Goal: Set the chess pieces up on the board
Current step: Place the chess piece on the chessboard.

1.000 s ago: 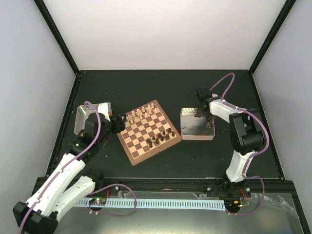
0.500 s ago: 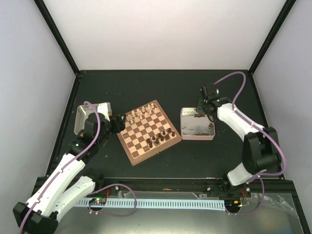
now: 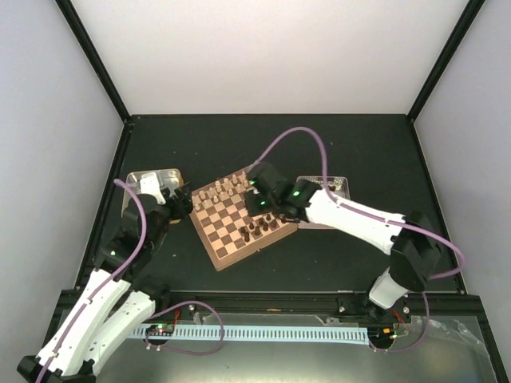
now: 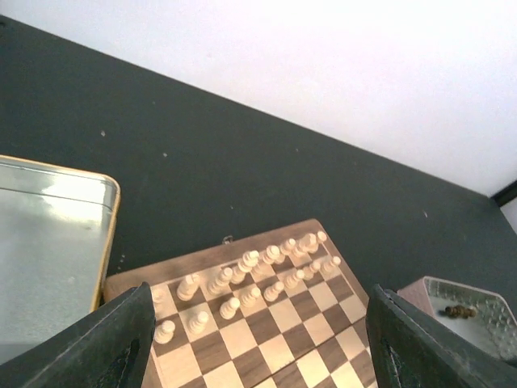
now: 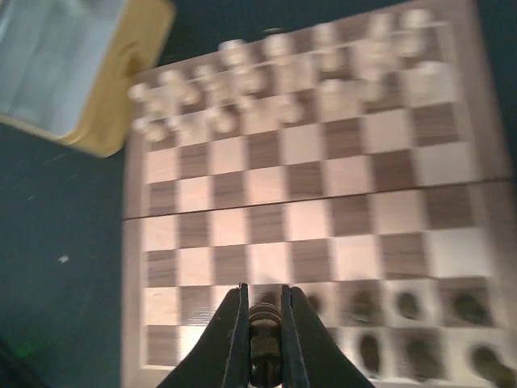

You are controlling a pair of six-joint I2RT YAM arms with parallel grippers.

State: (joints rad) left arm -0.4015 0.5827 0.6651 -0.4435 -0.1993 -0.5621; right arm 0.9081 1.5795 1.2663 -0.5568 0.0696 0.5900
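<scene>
The board point(image 3: 230, 231) lies in the middle of the table, angled. Cream chess pieces point(image 3: 227, 188) fill its far rows, and dark chess pieces point(image 3: 269, 226) stand along its near right edge. My right gripper point(image 3: 262, 207) hangs over the dark side of the board. In the right wrist view it point(image 5: 262, 301) is shut on a dark piece point(image 5: 264, 327), above the near left squares, beside blurred dark pieces point(image 5: 406, 305). My left gripper point(image 3: 182, 199) is open and empty at the board's left corner. Its fingers point(image 4: 113, 339) frame the cream pieces point(image 4: 258, 271).
A gold-sided tin point(image 3: 148, 180) stands left of the board, also in the left wrist view point(image 4: 48, 234) and the right wrist view point(image 5: 65, 73). A pinkish-sided tin point(image 3: 329, 186) holding a few dark pieces point(image 4: 460, 310) sits right of the board, partly behind my right arm.
My right arm has swung left from the pinkish tin to above the board, carrying a dark piece. My left arm has drawn back a little to the left.
</scene>
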